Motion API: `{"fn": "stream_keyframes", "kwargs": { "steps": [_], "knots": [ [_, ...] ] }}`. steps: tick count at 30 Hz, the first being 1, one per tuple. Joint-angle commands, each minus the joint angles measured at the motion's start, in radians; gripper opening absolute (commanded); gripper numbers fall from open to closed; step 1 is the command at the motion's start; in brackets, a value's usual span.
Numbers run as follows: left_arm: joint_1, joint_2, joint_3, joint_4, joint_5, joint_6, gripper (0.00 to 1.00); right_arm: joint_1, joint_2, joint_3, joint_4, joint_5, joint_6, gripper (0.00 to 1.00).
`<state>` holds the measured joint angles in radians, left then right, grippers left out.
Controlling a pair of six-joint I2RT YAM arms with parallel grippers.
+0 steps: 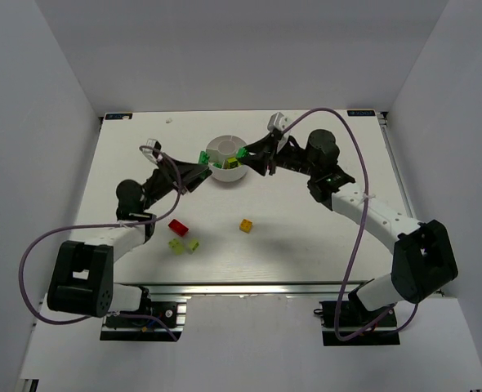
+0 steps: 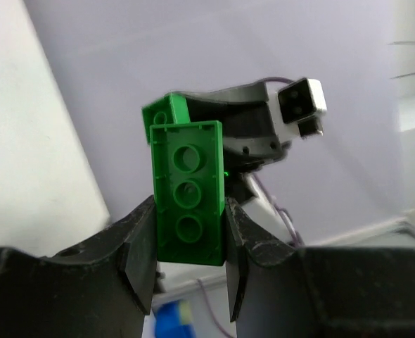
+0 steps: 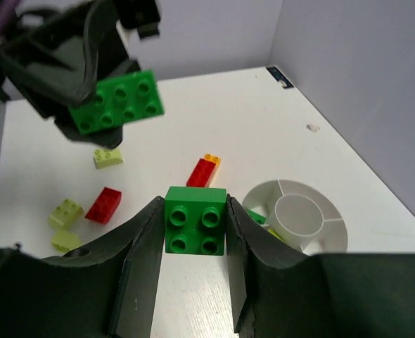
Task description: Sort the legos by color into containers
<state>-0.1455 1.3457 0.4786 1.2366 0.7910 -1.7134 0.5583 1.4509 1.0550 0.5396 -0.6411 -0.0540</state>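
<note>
Right hand [image 3: 193, 229]: two dark fingers closed partway onto a square green brick [image 3: 195, 220], gripped by its two sides. The four studs face the wrist camera and the brick is carried clear of the table. Seen from above, it hangs at the right rim of the dish.

Left hand [image 2: 190, 236]: fingers clamped on the lower half of a long green brick [image 2: 186, 186]. The hollow underside is turned to its own camera and the upper half stands free above the fingertips. Seen from above, it hangs at the left rim of the dish. The two held bricks are apart.

Table [image 1: 306, 245]: white and flat, with pale panels on three sides.

Dish [image 3: 334, 229]: round, low and white, with wedge compartments around a small central cup [image 3: 299, 211]. It stands at the far middle of the table, between the two hands. One wedge shows a little green and the next a little lime, mostly hidden behind a right finger, so a count is not possible.

Loose legos, all on the table outside the dish:
- red brick [image 3: 103, 204], lying alone;
- second red brick [image 3: 200, 174], with an orange-yellow piece [image 3: 212, 159] touching its far end;
- pale lime brick [image 3: 108, 158], apart from the others;
- two more lime bricks [image 3: 66, 213], close together just beside the lone red one;
- orange-yellow brick [image 1: 247, 225], well apart to the right.
</note>
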Motion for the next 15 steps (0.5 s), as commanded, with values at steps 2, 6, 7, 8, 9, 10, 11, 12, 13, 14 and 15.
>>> {"fn": "stream_keyframes", "kwargs": {
  "steps": [2,6,7,8,9,10,11,12,13,14,15],
  "knots": [
    [0.003,-0.071,0.274,-0.760,-0.020,0.607,0.18,0.002,0.020,0.046,-0.112,0.035,-0.112,0.00],
    [0.004,0.012,0.354,-0.905,-0.065,0.594,0.18,0.002,0.029,0.045,-0.135,0.035,-0.142,0.00],
    [0.003,0.039,0.350,-0.895,-0.071,0.562,0.18,0.002,0.032,0.043,-0.135,0.035,-0.144,0.00],
    [0.003,0.050,0.342,-0.861,-0.079,0.528,0.18,0.002,0.032,0.040,-0.135,0.035,-0.144,0.00],
    [0.004,0.061,0.324,-0.835,-0.093,0.456,0.18,0.002,0.031,0.037,-0.133,0.038,-0.144,0.00],
    [0.004,0.079,0.313,-0.803,-0.098,0.416,0.19,0.000,0.028,0.034,-0.130,0.040,-0.145,0.00],
    [0.003,0.090,0.302,-0.731,-0.102,0.376,0.19,0.000,0.026,0.031,-0.127,0.041,-0.145,0.00],
    [0.004,0.101,0.296,-0.706,-0.104,0.303,0.21,0.000,0.023,0.025,-0.127,0.041,-0.147,0.00],
    [0.004,0.112,0.298,-0.688,-0.107,0.275,0.21,-0.001,0.020,0.022,-0.125,0.041,-0.152,0.00],
    [0.003,0.139,0.305,-0.657,-0.108,0.238,0.21,-0.001,0.019,0.020,-0.125,0.043,-0.153,0.00],
    [0.003,0.151,0.316,-0.655,-0.107,0.227,0.21,-0.003,0.019,0.016,-0.124,0.043,-0.153,0.00]
  ]
}}
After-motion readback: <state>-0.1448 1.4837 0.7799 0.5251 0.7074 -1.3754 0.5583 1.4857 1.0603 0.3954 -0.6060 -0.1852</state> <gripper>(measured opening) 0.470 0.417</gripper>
